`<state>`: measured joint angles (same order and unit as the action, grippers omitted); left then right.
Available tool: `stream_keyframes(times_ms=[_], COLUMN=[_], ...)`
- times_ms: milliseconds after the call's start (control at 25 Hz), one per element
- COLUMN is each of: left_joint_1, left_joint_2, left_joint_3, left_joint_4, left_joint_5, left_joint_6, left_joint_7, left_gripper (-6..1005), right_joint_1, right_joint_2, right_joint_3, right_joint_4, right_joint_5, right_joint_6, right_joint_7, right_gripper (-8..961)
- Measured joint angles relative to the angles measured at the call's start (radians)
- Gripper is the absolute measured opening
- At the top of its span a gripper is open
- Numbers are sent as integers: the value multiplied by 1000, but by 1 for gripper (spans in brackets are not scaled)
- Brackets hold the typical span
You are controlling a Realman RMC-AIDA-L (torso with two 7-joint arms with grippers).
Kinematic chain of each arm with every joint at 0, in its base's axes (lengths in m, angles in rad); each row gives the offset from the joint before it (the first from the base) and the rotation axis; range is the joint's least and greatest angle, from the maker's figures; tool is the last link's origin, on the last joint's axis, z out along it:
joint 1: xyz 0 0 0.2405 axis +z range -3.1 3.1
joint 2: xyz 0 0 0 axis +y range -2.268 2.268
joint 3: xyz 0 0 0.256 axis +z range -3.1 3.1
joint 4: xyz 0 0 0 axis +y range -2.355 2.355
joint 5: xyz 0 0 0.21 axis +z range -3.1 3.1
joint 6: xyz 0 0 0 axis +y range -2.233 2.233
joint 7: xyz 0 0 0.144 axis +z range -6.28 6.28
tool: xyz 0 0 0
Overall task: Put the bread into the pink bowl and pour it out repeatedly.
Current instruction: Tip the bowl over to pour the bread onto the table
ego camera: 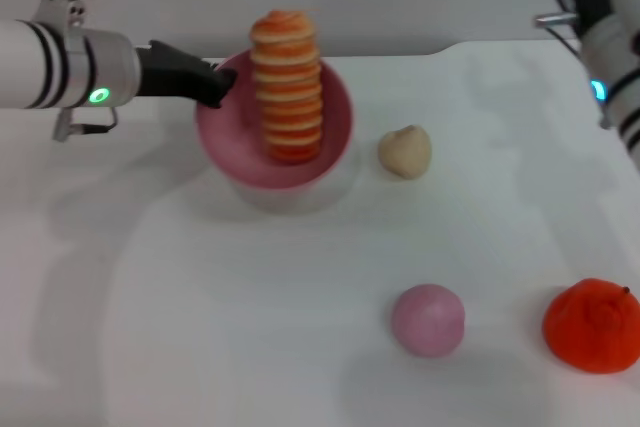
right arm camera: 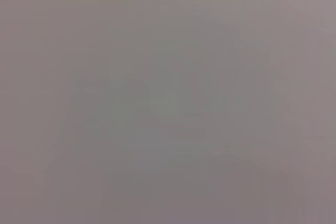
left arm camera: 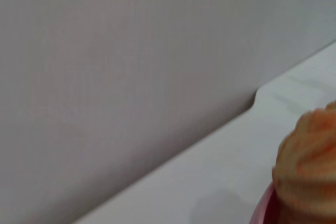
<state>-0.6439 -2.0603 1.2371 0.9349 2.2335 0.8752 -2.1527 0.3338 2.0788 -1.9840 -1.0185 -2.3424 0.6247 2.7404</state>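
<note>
On the white table (ego camera: 200, 327) before you, toward its far left, sits the pink bowl (ego camera: 335, 117), and it appears raised and tipped toward the camera so that its opening faces you. Inside it the bread (ego camera: 288, 87) stands on end, striped top showing, its upper end poking past the bowl's far rim. Your left gripper (ego camera: 222, 84) reaches in from the left and is clamped on the bowl's left rim, black fingers (ego camera: 205, 77) pinching the wall. From the left wrist camera you see only the loaf's upper end (left arm camera: 310, 166) and a sliver of pink rim (left arm camera: 262, 211) against the table's far edge.

Your right gripper is out of sight; only the right arm shows, parked at the far right corner, so its fingers cannot be judged. The right wrist camera shows nothing but blank grey.

Loose on the table are a cream bun (ego camera: 405, 152) just to the right of the bowl, a pink ball (ego camera: 428, 319) nearer you, and an orange toy fruit (ego camera: 593, 325) at the near right.

Likely risks: the loaf is tall and barely seated, so a quick tilt could throw it out early or send it rolling into the bun. A one-sided rim pinch may also slip on glossy plastic, dropping the bowl.
</note>
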Motion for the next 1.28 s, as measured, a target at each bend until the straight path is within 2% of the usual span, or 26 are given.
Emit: stream_keyframes(times_ms=[40,160,200,360,600,680,720,840,920,1000,1040,1080,1280], left_joint_1=[0,3,3,11,20,30,35,38,51,56,62,84,107], left_joint_2=[0,-1,-1,-2,-5,-6,-7,-7,-7,-7,-6,-5,-7], left_joint_3=[0,118,118,238,342,427,467,487,567,589,610,674,773], left_joint_4=[0,-1,-1,-1,0,11,19,24,42,47,52,67,77], left_joint_5=[0,-94,-94,-145,-183,-204,-207,-207,-203,-200,-198,-192,-192], left_joint_6=[0,-132,-132,-269,-376,-447,-477,-490,-555,-577,-606,-695,-845], left_joint_7=[0,7,7,8,8,8,9,9,9,9,11,39,119], left_gripper=[50,50,50,50,50,50,50,50,50,50,50,50,50], right_joint_1=[-5,-25,-33,-53,-73,-75,-77,-86,-89,-96,-100,-104,-111], right_joint_2=[0,0,1,2,1,1,1,0,0,0,0,0,0], right_joint_3=[10,47,63,116,171,175,177,204,213,232,239,244,250], right_joint_4=[10,40,50,77,123,140,148,175,180,186,187,188,199], right_joint_5=[0,1,2,15,58,78,91,122,125,130,132,133,135], right_joint_6=[7,29,39,57,101,116,125,148,150,152,152,152,153], right_joint_7=[4,5,7,24,32,32,32,32,32,32,32,36,55], right_gripper=[665,665,665,664,665,665,665,665,666,666,666,666,664])
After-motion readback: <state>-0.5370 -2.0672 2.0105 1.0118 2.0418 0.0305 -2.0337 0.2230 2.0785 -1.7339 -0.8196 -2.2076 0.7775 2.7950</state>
